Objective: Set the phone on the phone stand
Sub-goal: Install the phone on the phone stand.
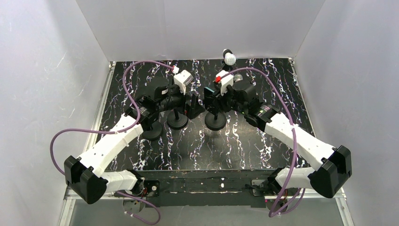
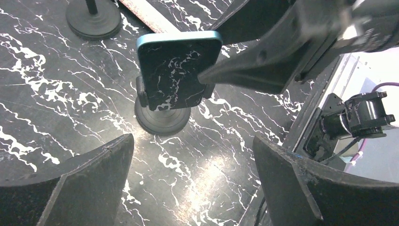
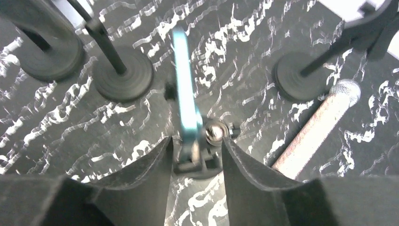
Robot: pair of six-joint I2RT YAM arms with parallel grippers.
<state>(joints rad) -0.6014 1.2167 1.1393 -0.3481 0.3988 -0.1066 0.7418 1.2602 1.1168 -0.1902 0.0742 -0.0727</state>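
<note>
Phone (image 2: 179, 70) | on phone stand (image 2: 162, 120) | stand's top hidden behind it

Phone (image 3: 186, 80) sits edge-on in the stand (image 3: 200, 165), inside the parted pincer (image 3: 196, 143).

Even overhead light brightens the white walls (image 1: 47, 70); the glossy table (image 2: 197, 174) shows a glare patch (left wrist view); the right wrist picture is blurred.

Robotics lab cell: white enclosure walls (image 1: 47, 70), black marbled table (image 1: 211, 150), two bolted arms (image 1: 110, 148)
</note>
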